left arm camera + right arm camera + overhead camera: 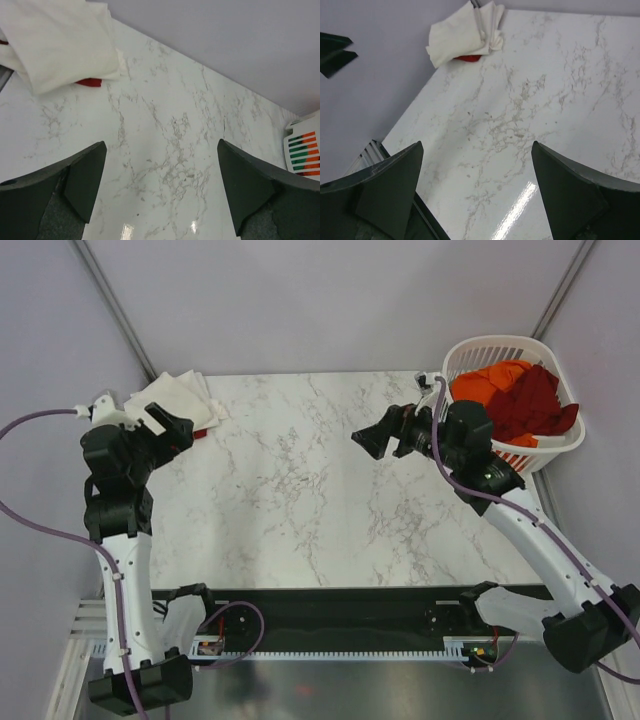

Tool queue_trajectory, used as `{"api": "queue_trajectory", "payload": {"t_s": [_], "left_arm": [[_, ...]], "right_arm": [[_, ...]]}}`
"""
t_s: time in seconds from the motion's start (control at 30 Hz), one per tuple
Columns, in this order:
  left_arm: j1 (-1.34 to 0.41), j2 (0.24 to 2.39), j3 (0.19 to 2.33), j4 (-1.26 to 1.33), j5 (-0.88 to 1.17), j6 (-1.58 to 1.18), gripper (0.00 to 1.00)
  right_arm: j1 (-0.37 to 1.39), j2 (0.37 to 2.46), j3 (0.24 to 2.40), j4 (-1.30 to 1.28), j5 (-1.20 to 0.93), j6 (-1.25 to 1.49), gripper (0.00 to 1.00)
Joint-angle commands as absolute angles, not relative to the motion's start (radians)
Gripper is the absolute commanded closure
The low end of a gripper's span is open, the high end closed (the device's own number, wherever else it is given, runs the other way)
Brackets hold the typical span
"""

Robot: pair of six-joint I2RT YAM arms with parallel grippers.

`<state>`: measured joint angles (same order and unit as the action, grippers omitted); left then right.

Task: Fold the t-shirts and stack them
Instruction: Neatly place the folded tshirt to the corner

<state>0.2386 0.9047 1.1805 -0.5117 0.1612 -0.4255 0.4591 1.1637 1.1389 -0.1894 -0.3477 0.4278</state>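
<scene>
Left arm (pixel 128 575) and right arm (pixel 545 540) — white links, black joints (purple cables (pixel 40 416) trailing) — with dark wedge-shaped fingers (pixel 82 182).

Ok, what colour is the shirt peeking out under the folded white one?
The shirt underneath is red, clearest in the right wrist view.

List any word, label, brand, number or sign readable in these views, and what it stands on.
No text can be read in any view.
The folded white t-shirt, the laundry basket and the marble table show no lettering.
The small boards at the arm bases are too small to tell.
</scene>
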Motion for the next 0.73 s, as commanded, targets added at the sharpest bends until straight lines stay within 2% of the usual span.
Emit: {"api": "queue_trajectory", "payload": {"t_s": [0.0, 0.17, 0.23, 0.5, 0.7], "left_arm": [[0.238, 0.858, 1.051, -0.439, 0.248, -0.426, 0.00], [0.238, 0.697, 0.833, -0.345, 0.359, -0.408, 0.00], [0.239, 0.687, 0.769, -0.345, 0.329, -0.393, 0.00], [0.238, 0.752, 0.839, -0.416, 0.241, -0.367, 0.00], [0.238, 0.843, 0.954, -0.402, 0.285, -0.380, 0.00]], "right_arm": [[0.469, 1.095, 1.071, 0.020, -0.386, 0.468, 0.02], [0.472, 0.999, 0.983, 0.129, -0.422, 0.502, 0.02], [0.472, 0.982, 0.962, 0.123, -0.425, 0.491, 0.02], [0.471, 0.861, 0.891, 0.063, -0.368, 0.425, 0.02], [0.471, 0.894, 0.978, 0.003, -0.376, 0.390, 0.02]]}}
